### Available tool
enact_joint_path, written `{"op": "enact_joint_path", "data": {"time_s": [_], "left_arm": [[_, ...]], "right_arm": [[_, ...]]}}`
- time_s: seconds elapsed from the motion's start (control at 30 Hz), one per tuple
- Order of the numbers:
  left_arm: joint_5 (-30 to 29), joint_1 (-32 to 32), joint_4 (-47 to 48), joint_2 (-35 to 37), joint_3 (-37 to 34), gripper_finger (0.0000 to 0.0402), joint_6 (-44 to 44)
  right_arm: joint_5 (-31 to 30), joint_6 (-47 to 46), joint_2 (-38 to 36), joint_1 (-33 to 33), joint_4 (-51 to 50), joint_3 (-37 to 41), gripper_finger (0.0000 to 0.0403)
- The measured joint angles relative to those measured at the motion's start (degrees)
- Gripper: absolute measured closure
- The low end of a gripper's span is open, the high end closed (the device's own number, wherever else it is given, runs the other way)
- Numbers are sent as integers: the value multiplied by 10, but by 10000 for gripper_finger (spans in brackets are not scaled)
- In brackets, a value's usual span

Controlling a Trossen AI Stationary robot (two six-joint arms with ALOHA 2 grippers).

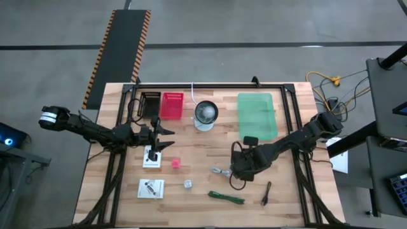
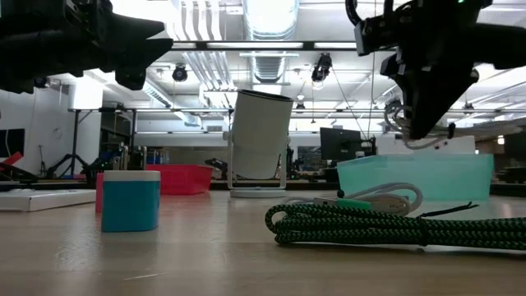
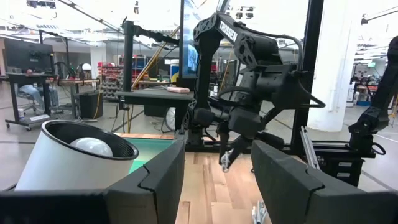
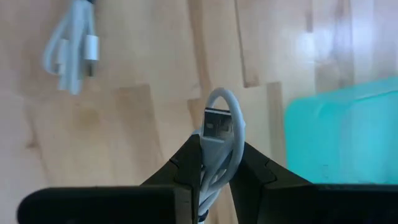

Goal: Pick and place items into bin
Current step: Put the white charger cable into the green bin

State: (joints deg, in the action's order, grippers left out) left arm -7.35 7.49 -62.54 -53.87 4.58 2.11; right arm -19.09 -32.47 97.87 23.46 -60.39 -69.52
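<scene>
My right gripper (image 4: 216, 163) hangs above the table's middle (image 1: 240, 168), shut on a small pale-grey looped USB cable (image 4: 219, 134). A second silvery cable piece (image 4: 71, 53) lies flat on the wood beside it (image 1: 219, 170). The green strip (image 1: 226, 197), dark stick (image 1: 267, 193), red cube (image 1: 175, 163) and silver cube (image 1: 188, 184) lie on the table. Two white cards (image 1: 151, 188) lie at the left. My left gripper (image 1: 168, 137) hovers open above the farther card (image 1: 151, 158). The green bin (image 1: 257, 114) stands at the far right. My right gripper pinches the looped cable between its two fingers (image 4: 186, 163), just below the USB plug (image 4: 214, 124). The fingers point down from above. The cable is lifted clear of the table (image 2: 419, 141), and its loop and plug stick out past the fingertips.
A red bin (image 1: 172, 105) and a dark object (image 1: 151, 104) stand at the far left. The round white lamp (image 1: 205, 114) sits between the red bin and the green bin. A black frame runs along the table's edges (image 1: 210, 84). Bare wood (image 1: 197, 152) lies between the two grippers.
</scene>
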Motion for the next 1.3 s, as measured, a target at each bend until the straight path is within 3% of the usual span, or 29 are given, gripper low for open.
{"op": "enact_joint_path", "data": {"time_s": [0.7, 1.3], "left_arm": [[0, 0, 0, 0, 0, 230, 0], [0, 0, 0, 0, 0, 230, 0]], "right_arm": [[0, 144, -90, -89, -8, -1, 355], [-1, 203, -179, -229, -2, 3, 355]]}}
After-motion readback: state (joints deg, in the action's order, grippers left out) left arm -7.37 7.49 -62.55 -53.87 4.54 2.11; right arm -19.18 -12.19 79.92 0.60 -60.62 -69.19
